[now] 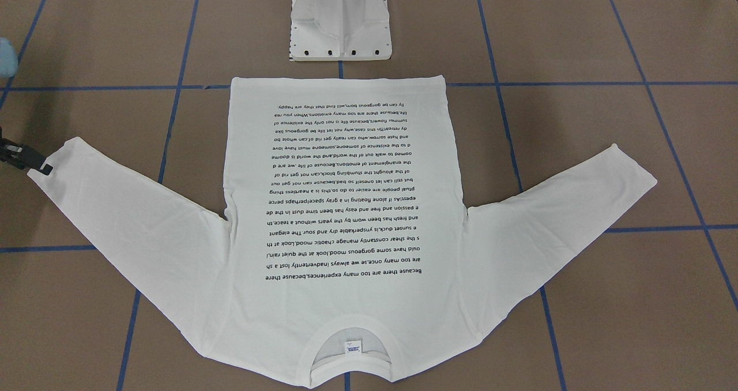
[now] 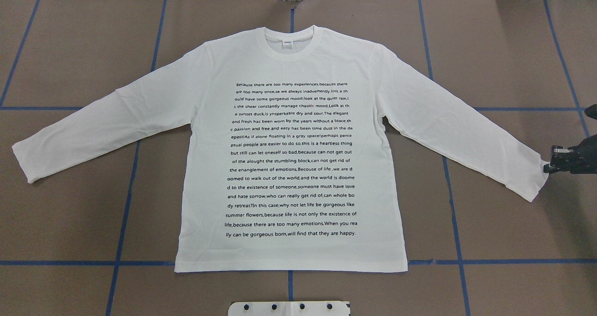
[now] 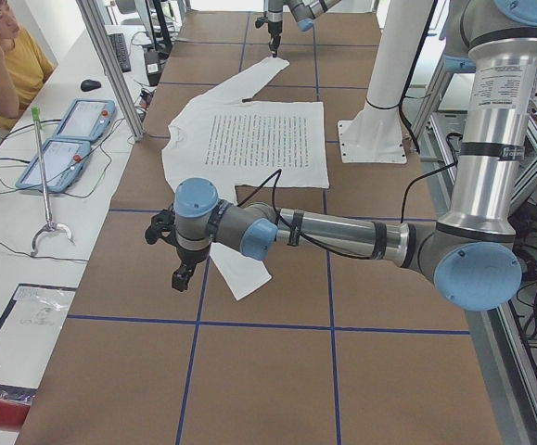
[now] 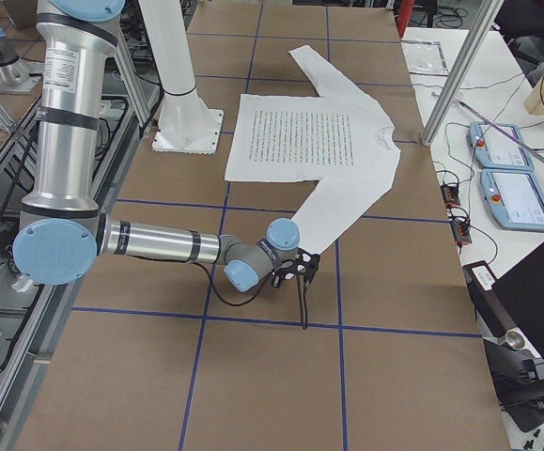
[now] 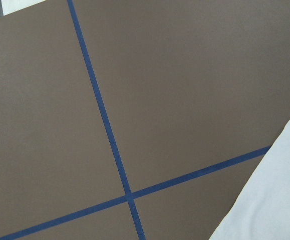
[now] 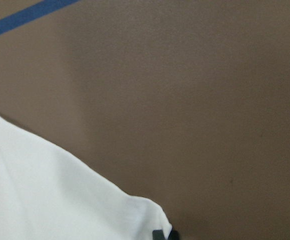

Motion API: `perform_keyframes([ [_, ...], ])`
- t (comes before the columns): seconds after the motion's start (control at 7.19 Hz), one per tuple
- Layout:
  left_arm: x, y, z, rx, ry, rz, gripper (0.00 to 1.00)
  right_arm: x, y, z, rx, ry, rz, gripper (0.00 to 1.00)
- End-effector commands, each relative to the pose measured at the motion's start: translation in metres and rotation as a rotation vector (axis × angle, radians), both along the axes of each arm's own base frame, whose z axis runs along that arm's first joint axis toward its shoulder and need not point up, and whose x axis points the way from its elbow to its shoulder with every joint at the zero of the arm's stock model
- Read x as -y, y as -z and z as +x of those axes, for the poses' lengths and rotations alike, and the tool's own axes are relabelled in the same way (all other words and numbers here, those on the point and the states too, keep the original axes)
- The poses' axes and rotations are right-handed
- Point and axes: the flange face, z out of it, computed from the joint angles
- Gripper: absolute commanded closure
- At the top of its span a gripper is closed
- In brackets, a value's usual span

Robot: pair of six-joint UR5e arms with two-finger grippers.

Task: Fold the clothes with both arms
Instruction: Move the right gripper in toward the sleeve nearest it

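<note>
The white long-sleeved T-shirt [image 2: 289, 157] lies flat on the brown table with its text side up, both sleeves spread out and the collar [image 2: 293, 43] on the far side from the robot. My right gripper [image 2: 546, 168] is low at the end of the right sleeve [image 2: 466, 134]. One black fingertip [image 1: 47, 169] lies on the cuff corner, and the jaws are closing, nearly shut. My left gripper [image 3: 183, 275] hangs above bare table just past the left sleeve's cuff [image 3: 240, 273]; it shows only in the exterior left view, so I cannot tell whether it is open or shut.
The white pedestal base [image 1: 340, 27] stands just behind the shirt's hem. Blue tape lines [image 2: 126, 204] grid the table. Beyond the far edge, a side bench holds two teach pendants [image 3: 64, 139], and a person in yellow [image 3: 8, 65] sits there.
</note>
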Motion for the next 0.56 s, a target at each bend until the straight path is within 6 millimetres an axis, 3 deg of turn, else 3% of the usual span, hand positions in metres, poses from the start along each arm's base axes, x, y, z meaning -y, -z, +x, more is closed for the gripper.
perform_keyframes([
  [0.0,0.000,0.001,0.000,0.000,0.001,0.000,0.00,-0.001,0.029,0.000,0.043,-0.001,0.012,1.00],
  [0.28,0.001,0.016,0.000,-0.005,0.002,0.027,0.00,0.009,0.075,0.004,0.111,-0.002,0.001,1.00],
  [0.42,-0.002,0.036,0.001,-0.011,0.005,0.062,0.00,0.020,0.127,0.001,0.164,-0.039,0.019,1.00],
])
